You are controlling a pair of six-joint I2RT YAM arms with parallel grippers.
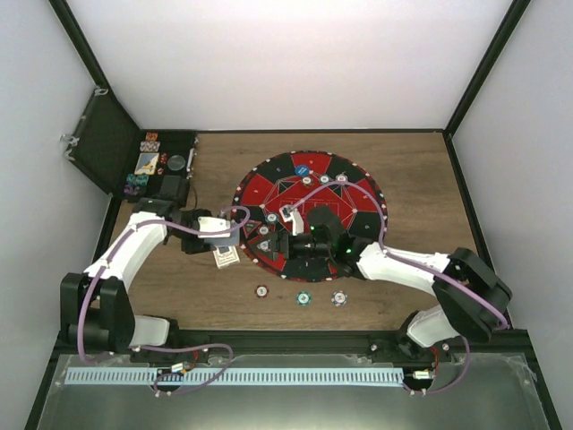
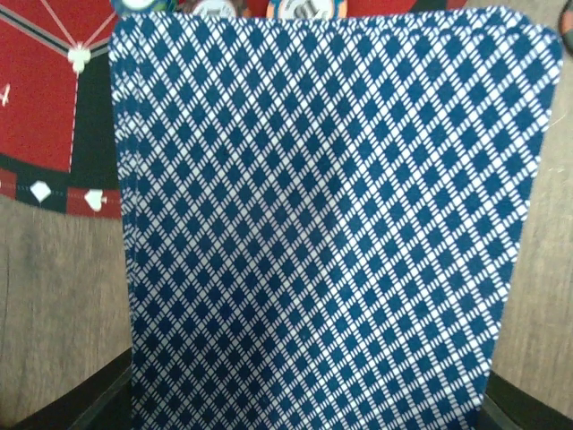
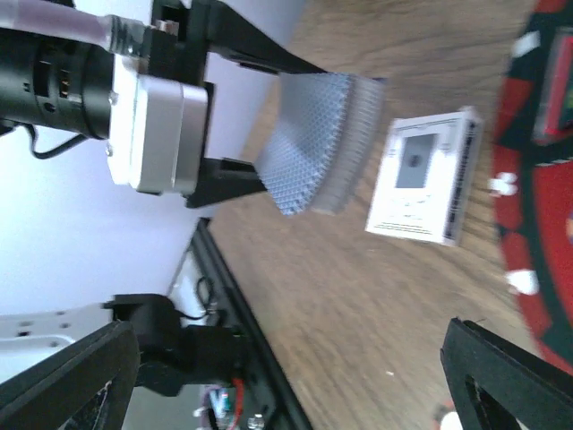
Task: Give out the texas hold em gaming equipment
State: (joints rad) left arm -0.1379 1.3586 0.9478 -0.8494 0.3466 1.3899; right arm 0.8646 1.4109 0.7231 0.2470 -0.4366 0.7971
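One broad red-and-black mat (image 1: pixel 273 184) fills the middle of the wooden table (image 1: pixel 412 170), and the job looks roughly midway. Several chips (image 1: pixel 306 180) sit on its segments, and three loose chips (image 1: pixel 303 297) lie on the wood along its near side. The open case (image 1: pixel 103 143) at the far left holds more stock that has yet to go out. Now the deck (image 2: pixel 331 233): left gripper (image 3: pixel 273 121) clamped on its near short end, blue-checked backs up. Its long axis runs along the fingers, free end tipped down toward the mat's rim. Right gripper (image 3: pixel 288 336) is splayed wide, nothing in it. Just beside the deck, a white-faced card or thin pack (image 3: pixel 421 179) appears to lie on the wood; too blurred to call.
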